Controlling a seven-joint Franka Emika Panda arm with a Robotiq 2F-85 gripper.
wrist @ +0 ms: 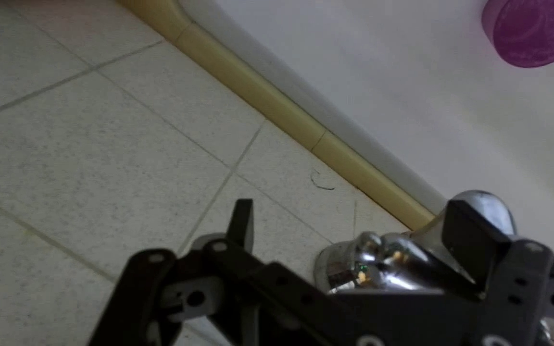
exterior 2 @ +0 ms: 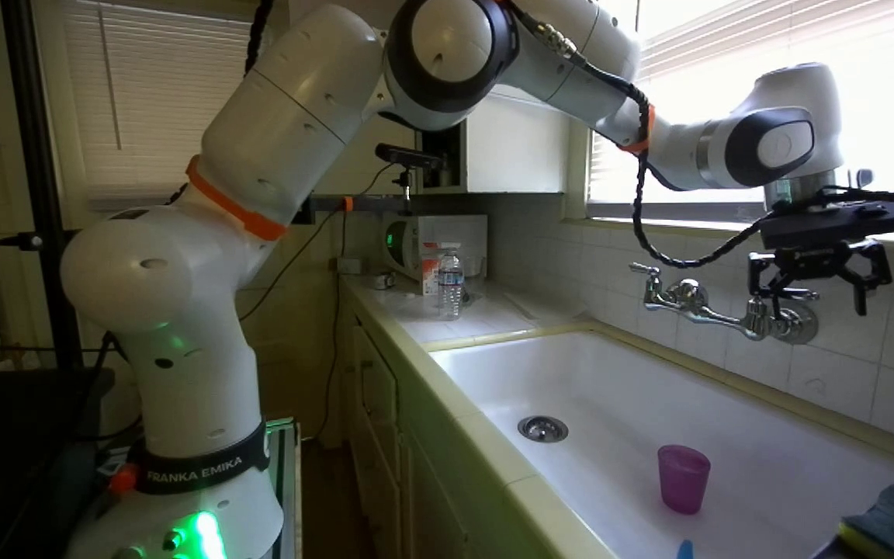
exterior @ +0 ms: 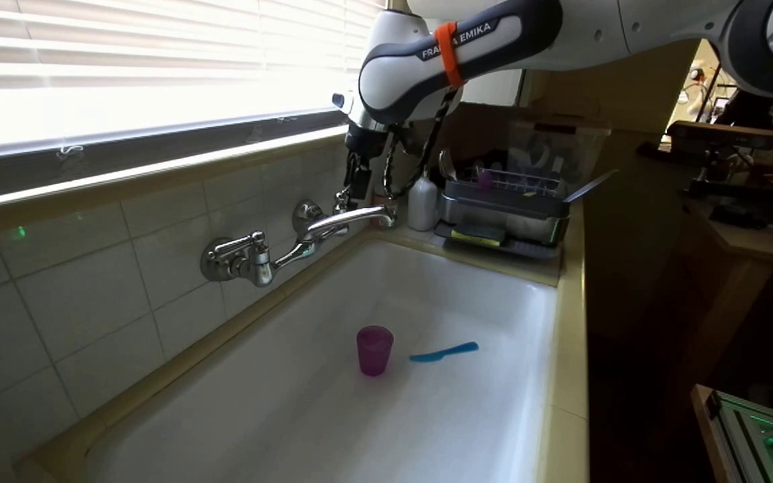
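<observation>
My gripper (wrist: pixel 351 211) is open, with its two fingers wide apart and nothing held. It hangs fingers-down by the tiled wall in both exterior views (exterior: pixel 357 188) (exterior 2: pixel 819 304). A chrome faucet handle and fitting (wrist: pixel 392 264) show between and behind the fingers in the wrist view, partly hidden by the right finger. I cannot tell whether they touch. The chrome faucet (exterior: pixel 349 218) also shows in an exterior view (exterior 2: pixel 715 314). A purple cup (exterior: pixel 374 352) stands upright in the white sink (exterior: pixel 279 422); it also shows in the wrist view (wrist: pixel 536 33). A blue knife (exterior: pixel 443 352) lies beside it.
A dish rack (exterior: pixel 504 208), a white bottle (exterior: pixel 422 203) and a sponge (exterior: pixel 477 235) stand at the sink's end. A window with blinds (exterior: pixel 158 67) is above the tiles. A water bottle (exterior 2: pixel 451 285) and a microwave (exterior 2: pixel 455 229) stand on the counter. The sink has a drain (exterior 2: pixel 542 428).
</observation>
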